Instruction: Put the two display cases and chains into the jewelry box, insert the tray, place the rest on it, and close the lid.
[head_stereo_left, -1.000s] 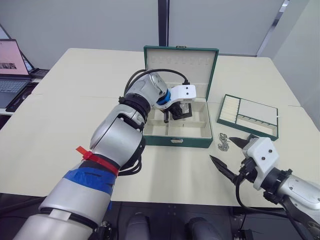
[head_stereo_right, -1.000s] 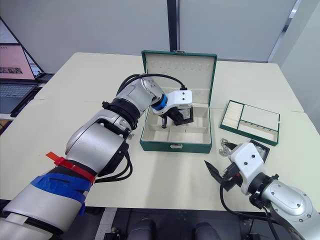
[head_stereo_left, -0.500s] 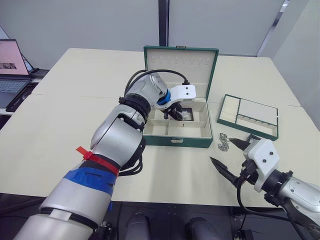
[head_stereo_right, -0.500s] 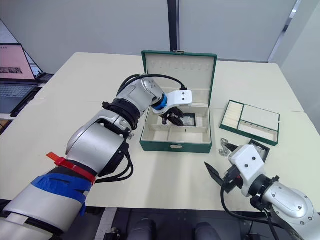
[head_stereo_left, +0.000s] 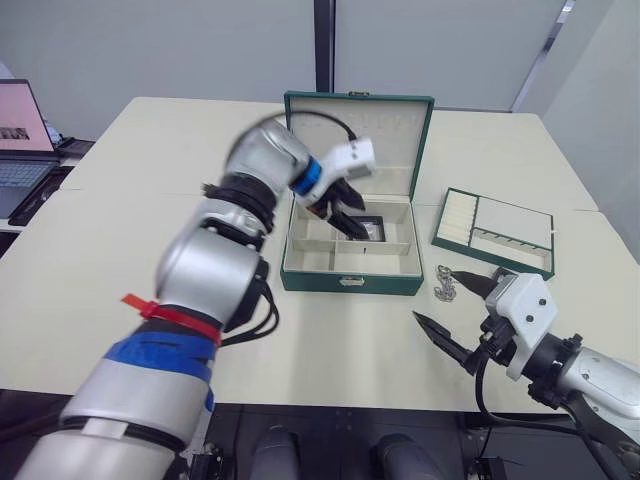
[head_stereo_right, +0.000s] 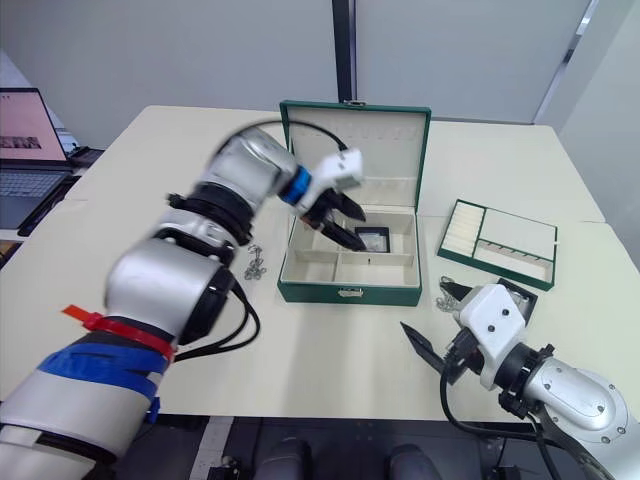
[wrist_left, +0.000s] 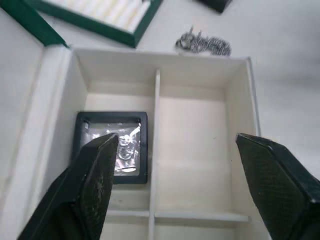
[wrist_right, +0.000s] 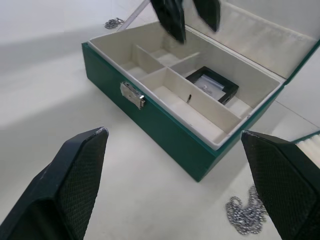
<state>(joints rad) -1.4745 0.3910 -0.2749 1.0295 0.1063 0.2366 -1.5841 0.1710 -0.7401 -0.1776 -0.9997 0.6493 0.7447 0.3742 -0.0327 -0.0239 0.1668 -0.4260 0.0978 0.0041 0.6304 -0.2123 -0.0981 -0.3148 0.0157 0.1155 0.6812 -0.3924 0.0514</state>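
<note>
We see the box open on the table, lid upright. One case lies flat in its back right compartment. Our left gripper hovers above it, fingers spread and empty. Our right gripper waits, spread wide, near the box's front right corner. One chain lies just right of the box, another left. The tray sits right.

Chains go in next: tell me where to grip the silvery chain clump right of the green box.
Pinch the small silvery chain clump across its heaped middle, coming straight down with the open right end effector, which is nearest. It lies loose and flat on the cream table, so a sideways approach would probably just push it.
</note>
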